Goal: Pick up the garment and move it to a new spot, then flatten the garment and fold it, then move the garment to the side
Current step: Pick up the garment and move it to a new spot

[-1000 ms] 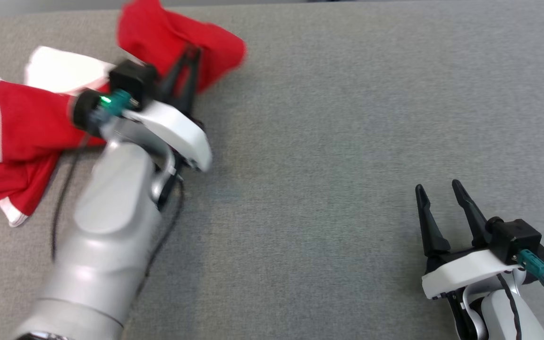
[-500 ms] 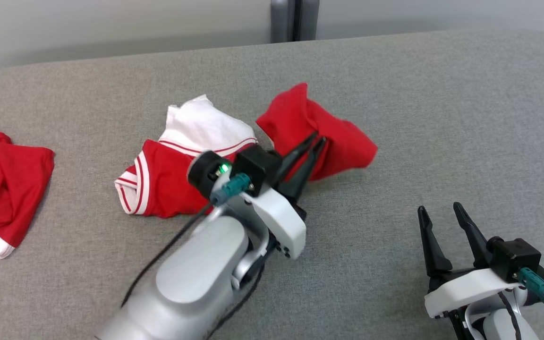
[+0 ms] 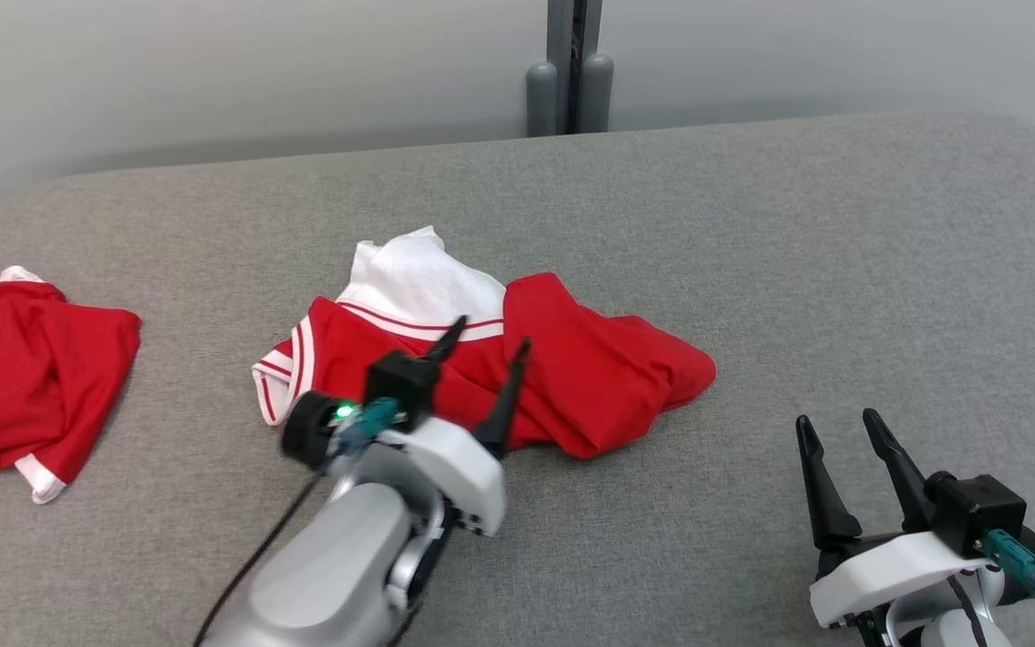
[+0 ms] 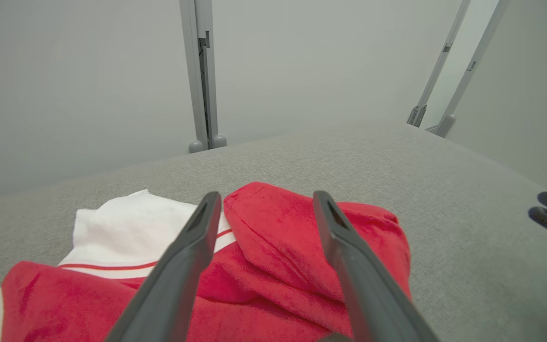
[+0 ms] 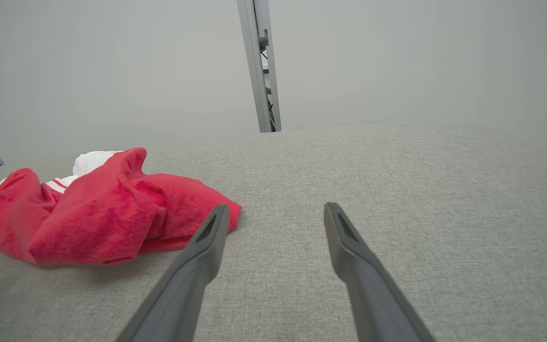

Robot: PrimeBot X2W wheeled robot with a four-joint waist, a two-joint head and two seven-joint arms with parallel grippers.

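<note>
Red-and-white garment (image 3: 571, 382) lies in a loose heap near the middle of the grey, fabric-covered tabletop (image 3: 841, 270). Nothing grips it. The red body is bunched toward the right and a white panel is turned up at its far left. From the way it lies, I judge it has been set down at its new spot and now waits to be flattened. A second red garment (image 3: 32, 377) sits crumpled at the left edge, well apart, probably out of the way of this work.

The left end effector (image 3: 494, 331) hangs over the near edge of the heap with its fingers spread wide and nothing between them. That position suits a fresh hold on a hem or corner, but I cannot tell whether the tips touch the cloth. The right end effector (image 3: 836, 417) waits at the near right with its fingers also apart and empty. It is clear of the cloth, likely kept back until spreading needs two holds.

No brand, label or writing can be read. The only markings are white stripes along the red trim (image 3: 288, 373) and a small green light (image 3: 342, 412) on the left wrist.
</note>
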